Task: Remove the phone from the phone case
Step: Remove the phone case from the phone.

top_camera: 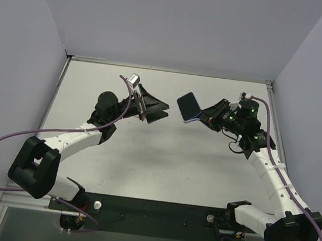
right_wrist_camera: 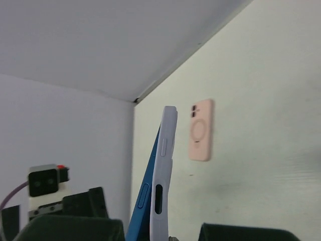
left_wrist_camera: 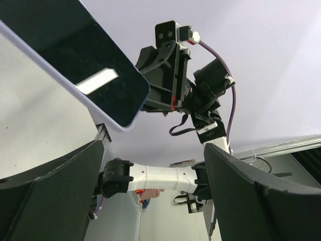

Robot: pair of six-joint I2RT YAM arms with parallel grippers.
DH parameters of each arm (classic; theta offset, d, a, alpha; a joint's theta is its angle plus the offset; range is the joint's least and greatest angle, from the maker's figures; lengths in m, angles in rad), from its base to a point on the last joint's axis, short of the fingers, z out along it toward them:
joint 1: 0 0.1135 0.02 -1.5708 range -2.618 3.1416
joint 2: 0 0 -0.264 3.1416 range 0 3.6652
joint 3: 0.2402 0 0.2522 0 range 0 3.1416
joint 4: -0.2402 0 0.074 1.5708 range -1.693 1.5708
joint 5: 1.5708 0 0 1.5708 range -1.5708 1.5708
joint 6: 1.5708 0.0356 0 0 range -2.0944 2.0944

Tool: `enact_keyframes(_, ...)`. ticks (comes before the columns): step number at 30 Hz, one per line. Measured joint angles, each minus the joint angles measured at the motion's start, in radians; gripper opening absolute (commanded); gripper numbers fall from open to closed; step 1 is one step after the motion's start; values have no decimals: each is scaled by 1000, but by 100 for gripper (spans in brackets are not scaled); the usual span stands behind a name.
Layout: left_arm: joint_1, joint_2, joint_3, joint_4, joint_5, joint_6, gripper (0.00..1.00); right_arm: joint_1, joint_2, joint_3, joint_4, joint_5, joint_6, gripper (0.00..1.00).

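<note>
My right gripper (top_camera: pixel 203 118) is shut on the phone in its case (top_camera: pixel 188 107) and holds it up in the air over the table's far middle. In the right wrist view (right_wrist_camera: pixel 163 236) the lavender case (right_wrist_camera: pixel 166 150) stands edge on, and the blue phone (right_wrist_camera: pixel 144 198) leans away from it at the near end, meeting it at the far end. My left gripper (top_camera: pixel 167 110) is open and empty, facing the phone with a small gap. In the left wrist view its fingers (left_wrist_camera: pixel 50 201) are spread wide, and the phone's dark screen (left_wrist_camera: pixel 75 55) is at the upper left.
A pink phone case (right_wrist_camera: pixel 201 129) lies flat on the white table (right_wrist_camera: pixel 261 100), seen in the right wrist view only. Grey walls close in the table at the back and sides. A dark strip (top_camera: pixel 150 210) runs along the near edge between the arm bases.
</note>
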Motion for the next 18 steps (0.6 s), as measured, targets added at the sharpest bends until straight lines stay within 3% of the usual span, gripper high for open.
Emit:
enact_keyframes(8,6,6,-76,-72,20,60,96,-23,-10,34,-353,249,-260,0)
enact_keyframes(18,-39,-51,61,-734,-251,394,97,246,73,56,-575,685,-466,0)
